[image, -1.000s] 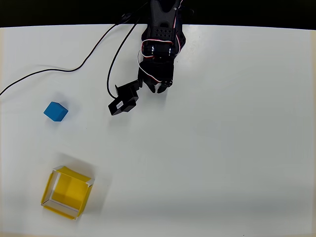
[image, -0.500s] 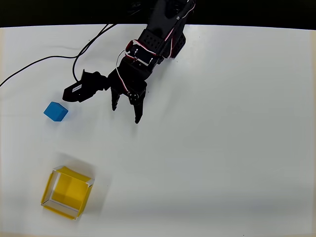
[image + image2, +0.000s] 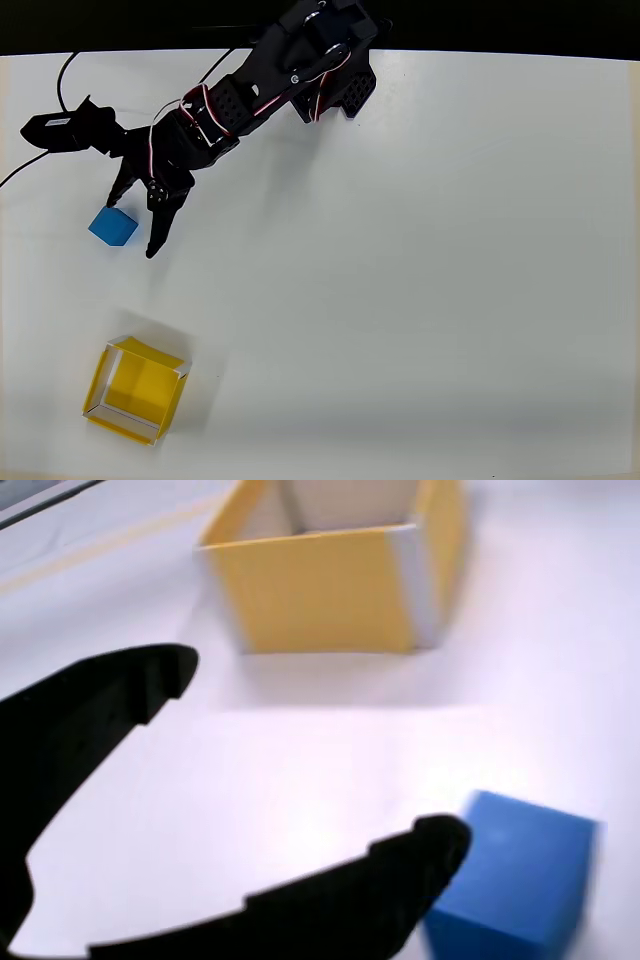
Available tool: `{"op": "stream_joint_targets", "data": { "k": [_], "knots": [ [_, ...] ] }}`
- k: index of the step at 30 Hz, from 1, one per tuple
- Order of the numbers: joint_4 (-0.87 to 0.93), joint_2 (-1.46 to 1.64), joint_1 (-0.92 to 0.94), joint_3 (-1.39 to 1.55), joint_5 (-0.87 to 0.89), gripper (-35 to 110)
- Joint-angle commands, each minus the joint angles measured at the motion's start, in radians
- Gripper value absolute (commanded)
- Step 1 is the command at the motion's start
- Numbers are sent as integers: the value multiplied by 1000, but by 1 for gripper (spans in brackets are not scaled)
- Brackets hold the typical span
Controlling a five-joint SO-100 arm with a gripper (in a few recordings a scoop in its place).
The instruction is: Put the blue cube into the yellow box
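Gripper (image 3: pixel 138 222): jaws spread wide, holding nothing. Cube (image 3: pixel 113 226): just outside one jaw tip, not between them. Box (image 3: pixel 135 390): well beyond the tips, apart from cube.

- Setting: a lab-style robot test bench.
- Evidence: plain white table (image 3: pixel 450 300), bare of household goods.
- Evidence: black cable (image 3: pixel 15 178) trailing across it; dark background beyond the far edge.

In the overhead view, the cube (image 3: pixel 113 226) sits on the table (image 3: pixel 430 270) at the left, with the box (image 3: pixel 137 389) well below it. The gripper (image 3: pixel 140 222) hangs just right of the cube, fingers spread.
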Motion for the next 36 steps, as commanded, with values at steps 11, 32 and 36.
{"op": "stream_joint_targets", "data": {
  "k": [11,32,36],
  "knots": [
    [-279,-293,117,-250,-2,57],
    [-609,-632,71,-314,-17,57],
    [-646,-687,58,-342,-17,57]
  ]
}}
